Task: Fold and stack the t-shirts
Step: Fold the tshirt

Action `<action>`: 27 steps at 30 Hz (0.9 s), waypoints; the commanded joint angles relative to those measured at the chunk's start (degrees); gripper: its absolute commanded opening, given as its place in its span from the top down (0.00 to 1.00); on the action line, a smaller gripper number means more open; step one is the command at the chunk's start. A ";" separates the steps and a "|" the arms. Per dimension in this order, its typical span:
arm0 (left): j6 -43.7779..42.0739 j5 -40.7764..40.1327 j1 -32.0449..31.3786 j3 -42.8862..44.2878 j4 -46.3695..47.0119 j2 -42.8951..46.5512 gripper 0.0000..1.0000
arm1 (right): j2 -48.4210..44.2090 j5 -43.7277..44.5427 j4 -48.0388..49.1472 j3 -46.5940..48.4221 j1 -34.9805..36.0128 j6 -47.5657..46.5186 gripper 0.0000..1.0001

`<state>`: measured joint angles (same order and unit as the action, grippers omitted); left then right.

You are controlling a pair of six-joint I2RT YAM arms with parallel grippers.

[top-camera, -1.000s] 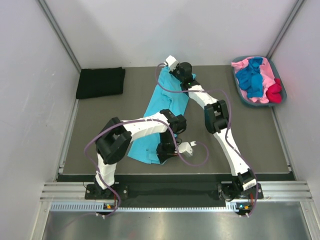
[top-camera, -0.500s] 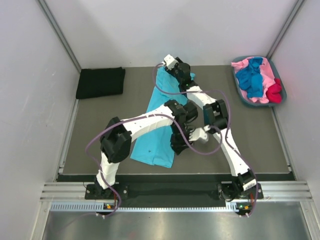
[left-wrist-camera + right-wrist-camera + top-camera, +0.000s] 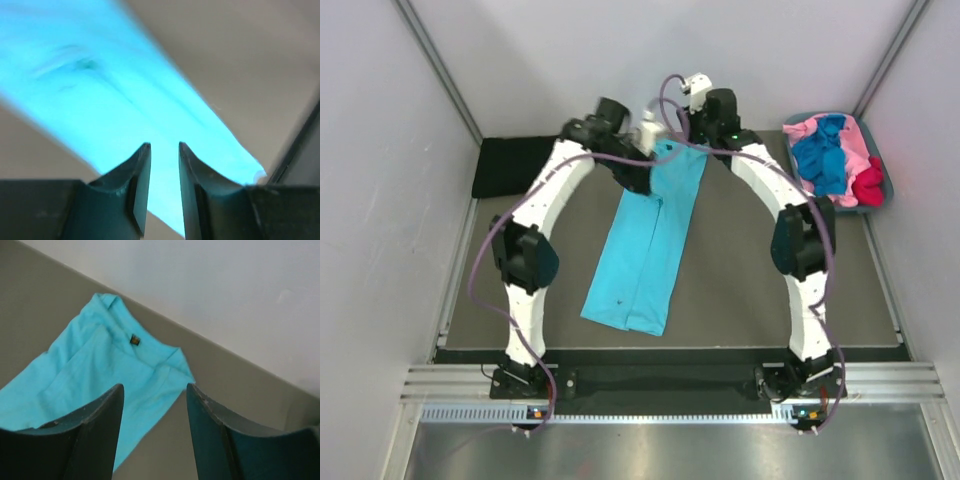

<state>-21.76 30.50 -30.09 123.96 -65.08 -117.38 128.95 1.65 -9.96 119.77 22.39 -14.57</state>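
I have let go and moved up: left gripper (image 3: pixel 163 146) slightly apart, right gripper (image 3: pixel 154 387) wide apart, both empty, over the collar end of the turquoise t-shirt (image 3: pixel 645 245). I think the cross fold comes next.

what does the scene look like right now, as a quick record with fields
turquoise t-shirt: flat on the table, folded lengthwise into a long strip, collar end toward the back wall
black t-shirt: folded, far left corner
tub: far right corner, holds bunched shirts
tub contents: pink t-shirt, royal blue t-shirt, red t-shirt
left gripper: narrowly open, nothing between its fingers, above the turquoise t-shirt
right gripper: wide open, empty, above the collar end
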 commanded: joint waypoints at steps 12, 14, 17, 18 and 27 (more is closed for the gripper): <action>36.78 8.08 16.98 4.52 37.11 -17.34 0.44 | -22.23 -21.33 -12.19 -22.55 -3.58 12.54 0.45; 36.09 5.56 17.25 6.73 38.79 -21.38 0.44 | -24.52 -23.26 -12.63 -25.27 -3.93 12.72 0.44; 35.03 4.04 17.69 11.03 40.29 -26.74 0.44 | -27.33 -24.59 -13.86 -28.88 -3.85 12.20 0.44; 34.68 2.73 17.69 11.91 40.73 -27.80 0.44 | -27.95 -24.59 -14.12 -29.76 -3.93 12.11 0.44; 29.94 -4.14 17.69 16.05 40.74 -34.23 0.44 | -32.09 -24.41 -14.22 -37.67 -4.29 11.49 0.43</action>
<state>10.33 28.47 -11.92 136.97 -27.57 -151.52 99.66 -21.32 -24.97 83.59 18.41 -3.20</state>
